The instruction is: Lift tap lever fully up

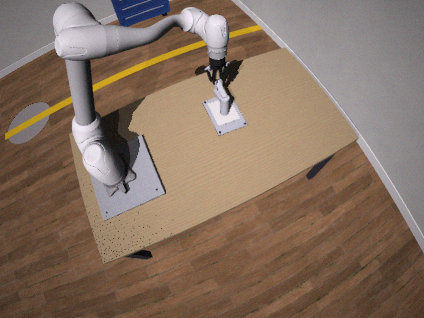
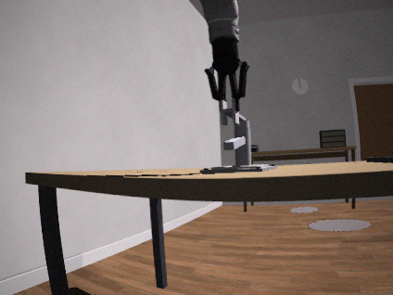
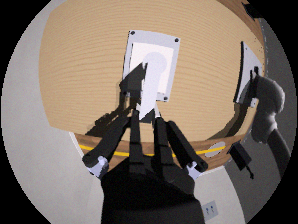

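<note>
The black 2-fingered pincer (image 2: 230, 99) is open just above the grey metal tap lever (image 2: 230, 111), above the tan wooden surface (image 1: 280, 130). If lifted off the lever's arc, the lever could slip free.

Materials and finishes at your workstation

You see a matt, light wood-grain table (image 1: 280, 150); a smooth grey metallic tap (image 2: 243, 139) on its plate (image 1: 239, 123); a glossy white arm (image 1: 115, 37); matt black gripper (image 2: 227, 95) fingers at the table's 12 o'clock edge.
</note>
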`<state>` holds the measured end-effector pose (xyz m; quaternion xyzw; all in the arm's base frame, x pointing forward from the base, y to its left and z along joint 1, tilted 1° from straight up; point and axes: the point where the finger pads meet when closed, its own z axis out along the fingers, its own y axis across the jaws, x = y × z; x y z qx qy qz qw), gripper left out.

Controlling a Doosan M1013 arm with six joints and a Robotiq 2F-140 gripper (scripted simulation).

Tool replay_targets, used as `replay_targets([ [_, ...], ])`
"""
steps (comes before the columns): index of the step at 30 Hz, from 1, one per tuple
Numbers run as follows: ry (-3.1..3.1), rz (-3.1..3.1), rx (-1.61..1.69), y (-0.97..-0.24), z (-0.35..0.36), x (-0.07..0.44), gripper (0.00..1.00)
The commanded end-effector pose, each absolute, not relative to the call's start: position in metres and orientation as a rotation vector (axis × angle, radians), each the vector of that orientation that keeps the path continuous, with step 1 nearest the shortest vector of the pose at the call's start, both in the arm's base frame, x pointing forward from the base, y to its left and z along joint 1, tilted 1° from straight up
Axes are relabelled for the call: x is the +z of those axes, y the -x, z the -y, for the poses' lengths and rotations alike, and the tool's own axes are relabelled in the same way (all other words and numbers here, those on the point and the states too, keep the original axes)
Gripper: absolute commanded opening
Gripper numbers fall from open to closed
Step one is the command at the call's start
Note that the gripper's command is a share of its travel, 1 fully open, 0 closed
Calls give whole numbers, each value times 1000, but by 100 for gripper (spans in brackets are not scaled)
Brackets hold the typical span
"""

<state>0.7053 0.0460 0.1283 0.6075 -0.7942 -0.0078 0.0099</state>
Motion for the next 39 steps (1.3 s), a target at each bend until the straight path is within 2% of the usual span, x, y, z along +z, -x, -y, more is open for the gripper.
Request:
replay_targets([
  [1, -1897, 2480, -24, -705, -45, 133, 0],
  [12, -1897, 2480, -24, -703, -36, 155, 0],
  [39, -1897, 2480, -24, -703, -35, 158, 0],
])
